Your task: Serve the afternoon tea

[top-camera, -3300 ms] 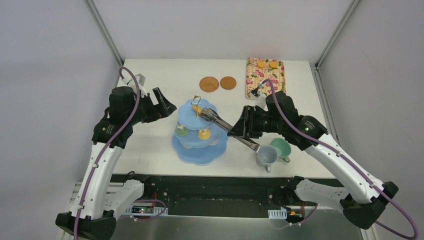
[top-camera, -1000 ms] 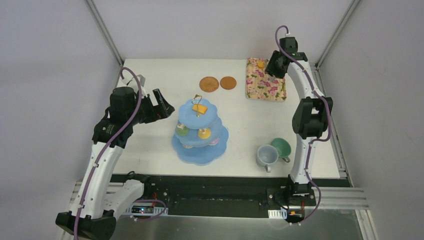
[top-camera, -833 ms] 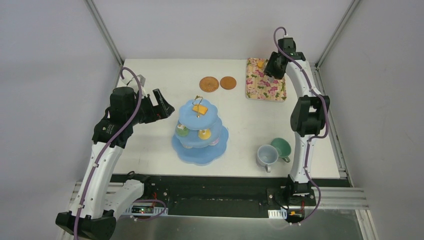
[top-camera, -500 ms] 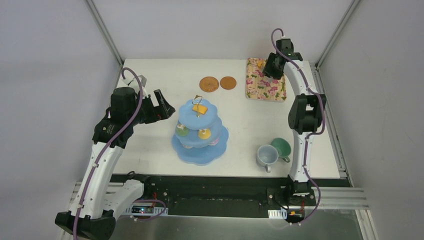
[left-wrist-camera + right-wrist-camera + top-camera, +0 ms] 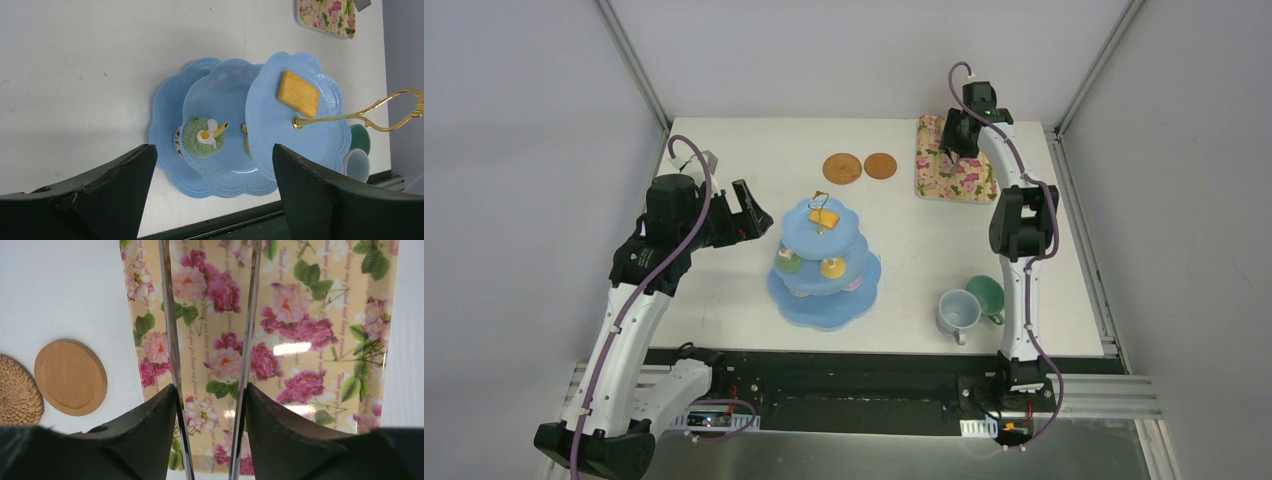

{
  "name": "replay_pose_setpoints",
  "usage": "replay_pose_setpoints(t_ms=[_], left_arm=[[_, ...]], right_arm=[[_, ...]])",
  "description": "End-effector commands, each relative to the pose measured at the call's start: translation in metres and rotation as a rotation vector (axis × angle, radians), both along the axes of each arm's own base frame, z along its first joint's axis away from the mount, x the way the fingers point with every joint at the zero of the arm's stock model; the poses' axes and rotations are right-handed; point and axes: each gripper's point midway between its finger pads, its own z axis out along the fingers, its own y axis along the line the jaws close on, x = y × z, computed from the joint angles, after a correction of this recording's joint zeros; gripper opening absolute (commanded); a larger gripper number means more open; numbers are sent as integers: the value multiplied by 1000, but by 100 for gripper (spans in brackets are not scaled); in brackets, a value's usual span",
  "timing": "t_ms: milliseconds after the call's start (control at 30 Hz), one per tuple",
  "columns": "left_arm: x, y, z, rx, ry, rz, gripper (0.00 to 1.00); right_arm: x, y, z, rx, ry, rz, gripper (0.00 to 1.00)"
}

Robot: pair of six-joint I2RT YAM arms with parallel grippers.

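From above, the light-blue stand (image 5: 824,295) sits mid-table, with an orange biscuit (image 5: 824,216) on its top tier and a green donut (image 5: 789,262) and a yellow donut (image 5: 831,267) on the middle one. The left gripper (image 5: 749,210) hangs just left of the stand, jaws spread wide. Beyond the stand lie the woven coaster (image 5: 842,168) and the smooth coaster (image 5: 880,165). To its right, nearer the arm bases, the grey-blue cup (image 5: 959,312) and the green cup (image 5: 987,294) stand close together. The right gripper (image 5: 951,143) reaches over the floral tray (image 5: 969,180), beyond the stand and to its right.

The left wrist view frames the stand between the parted fingers, which hold nothing.

In the right wrist view the fingers are opening around the metal tongs (image 5: 172,340). Their blades stand apart over the tray, tips out of view.
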Motion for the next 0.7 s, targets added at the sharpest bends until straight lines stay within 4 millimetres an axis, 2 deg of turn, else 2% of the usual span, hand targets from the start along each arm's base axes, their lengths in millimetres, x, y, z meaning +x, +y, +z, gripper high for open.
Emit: replay_pose_setpoints(t_ms=[0, 200, 367, 667], left_arm=[[1, 1, 3, 21, -15, -7, 90], [3, 0, 3, 20, -13, -6, 90], [5, 0, 3, 17, -11, -4, 90], [6, -2, 3, 6, -4, -5, 90]], right_arm=[[21, 2, 22, -60, -100, 42, 54], [18, 5, 9, -210, -83, 114, 53], [14, 5, 1, -236, -62, 123, 50], [13, -1, 3, -279, -60, 105, 39]])
